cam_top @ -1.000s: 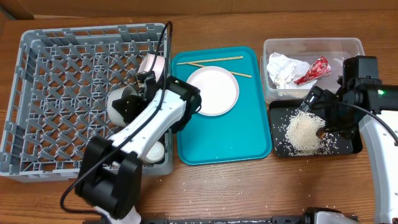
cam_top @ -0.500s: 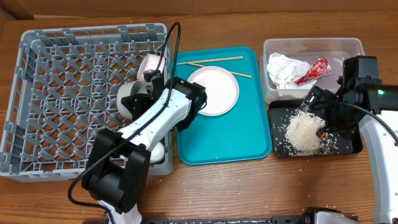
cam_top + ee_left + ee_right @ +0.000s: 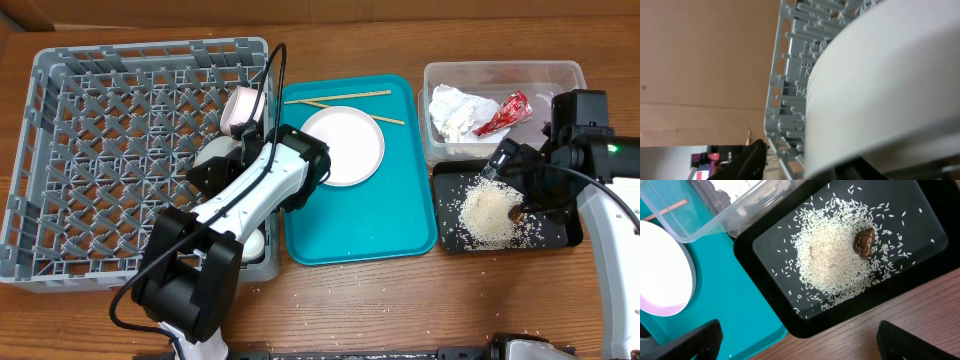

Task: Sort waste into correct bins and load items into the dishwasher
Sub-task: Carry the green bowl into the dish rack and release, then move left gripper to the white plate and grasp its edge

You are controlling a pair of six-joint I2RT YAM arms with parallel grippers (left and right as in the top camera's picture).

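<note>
My left gripper is opening to let go of a pale bowl, tilted in the right part of the grey dish rack. In the left wrist view the bowl fills the right side, in front of the rack wall. A pinkish cup and a second pale bowl sit in the rack. The plate and chopsticks lie on the teal tray. My right gripper is open and empty above the black tray, which holds rice.
The clear tub behind the black tray holds the white napkin and the red wrapper. In the right wrist view a brown bit lies on the rice. Stray grains lie on the wooden table.
My left gripper has lowered the bowl a little into the rack and begun to open. The right arm has not moved.
</note>
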